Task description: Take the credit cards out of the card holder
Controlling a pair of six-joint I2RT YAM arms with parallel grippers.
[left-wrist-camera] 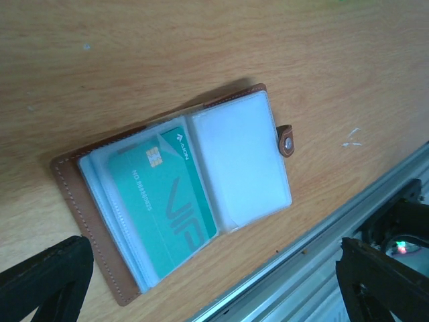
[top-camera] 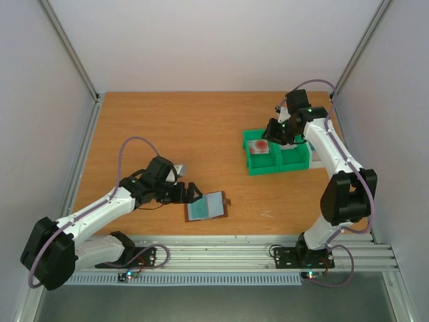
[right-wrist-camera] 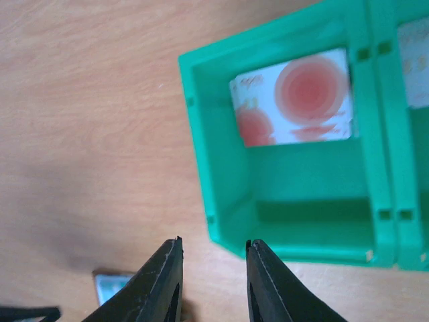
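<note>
The card holder (left-wrist-camera: 74, 194), a brown leather wallet, lies open on the wooden table near the front edge, also in the top view (top-camera: 206, 205). A teal credit card (left-wrist-camera: 171, 201) sits in its left clear pocket; the right pocket looks empty. My left gripper (left-wrist-camera: 211, 295) hovers over it, open, with nothing between its fingers (left-wrist-camera: 40, 282). A pale pinkish card with a red blot (right-wrist-camera: 295, 97) lies inside a green bin (right-wrist-camera: 214, 168). My right gripper (right-wrist-camera: 213, 245) hangs above that bin's near corner, jaws a little apart and empty.
A second green bin (top-camera: 295, 157) adjoins the first on its right, with something pale in it (right-wrist-camera: 415, 54). The aluminium rail (left-wrist-camera: 322, 248) runs along the table's front edge just beyond the wallet. Grey walls close in the table's sides and back.
</note>
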